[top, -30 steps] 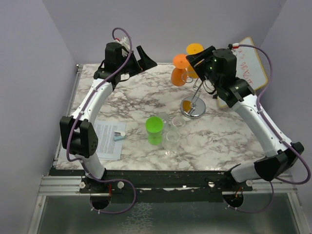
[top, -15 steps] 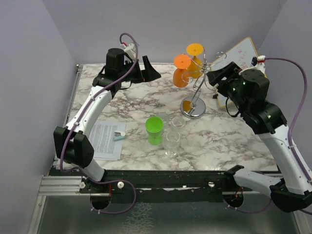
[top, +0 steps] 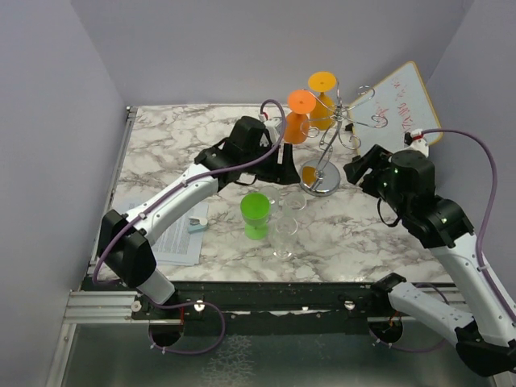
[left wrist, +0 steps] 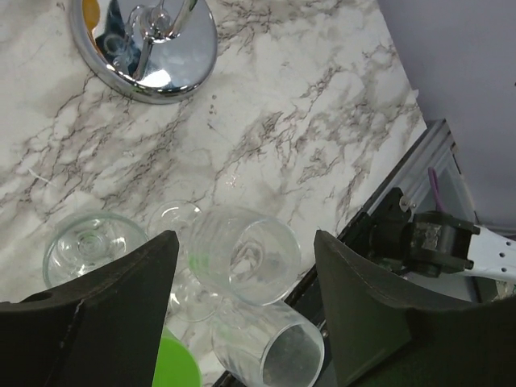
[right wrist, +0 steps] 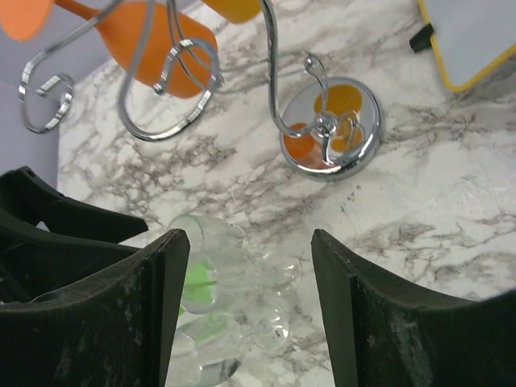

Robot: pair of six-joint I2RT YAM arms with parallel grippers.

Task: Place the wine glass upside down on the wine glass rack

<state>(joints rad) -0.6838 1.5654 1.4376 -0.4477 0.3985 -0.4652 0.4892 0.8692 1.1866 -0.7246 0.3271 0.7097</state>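
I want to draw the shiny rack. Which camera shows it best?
Top external: the whole wine glass rack, top to bottom. Right wrist cuts off its top; left wrist catches only the round base.

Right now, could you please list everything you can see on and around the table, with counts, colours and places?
table: one, white-grey marble, under everything
wine glass rack: one, silver wire, back centre-right
hanging glasses: two, orange and yellow-orange, upside down at the rack's arms
clear glasses: several, transparent, exact count unclear, clustered in front of the rack
green cup: one, bright green, just left of the clear glasses
whiteboard: one, white with a yellow edge, tilted at back right
paper sheet: one, white and printed, front left
small object: one, pale, on the paper
left gripper: one, black, open, above the clear glasses
right gripper: one, black, open, right of the rack
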